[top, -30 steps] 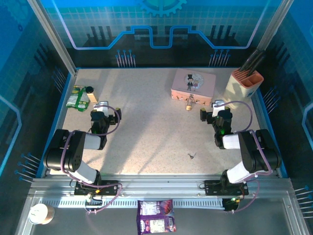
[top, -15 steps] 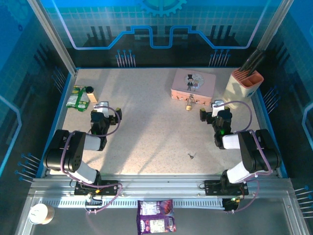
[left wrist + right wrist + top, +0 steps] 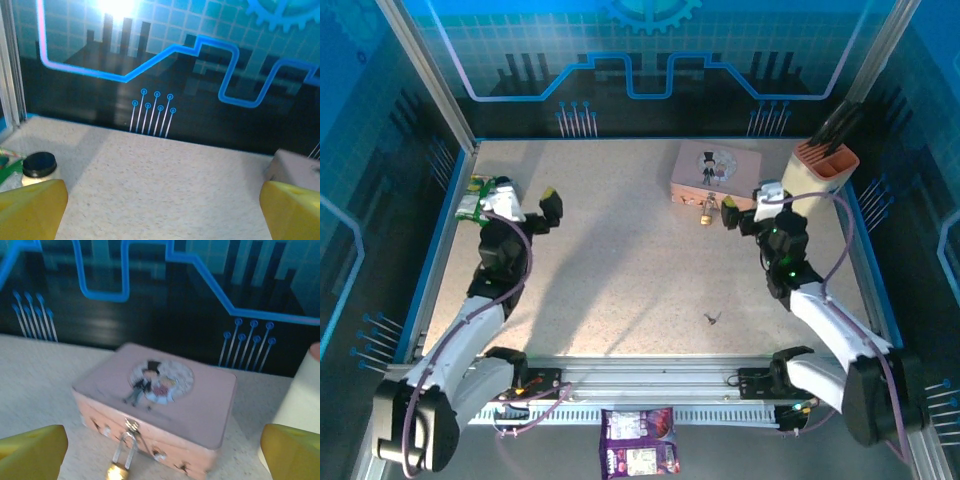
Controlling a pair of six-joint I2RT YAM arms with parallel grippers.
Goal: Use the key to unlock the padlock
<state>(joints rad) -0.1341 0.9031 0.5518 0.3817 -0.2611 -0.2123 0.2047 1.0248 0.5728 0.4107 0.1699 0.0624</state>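
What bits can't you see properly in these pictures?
Tiny dark-grey metal key, top view: too small to make out its teeth or which end is which.
Small brass-gold padlock, right wrist view: blurred and cut off by the bottom edge; keyhole unseen.
Cream-coloured utensil holder, right wrist view: cut off by the right edge.

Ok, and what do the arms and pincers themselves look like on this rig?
The left arm and right arm are black at the joints with white link covers, and a purple cable loops along each. The left pincer and right pincer carry blocky yellow pads.
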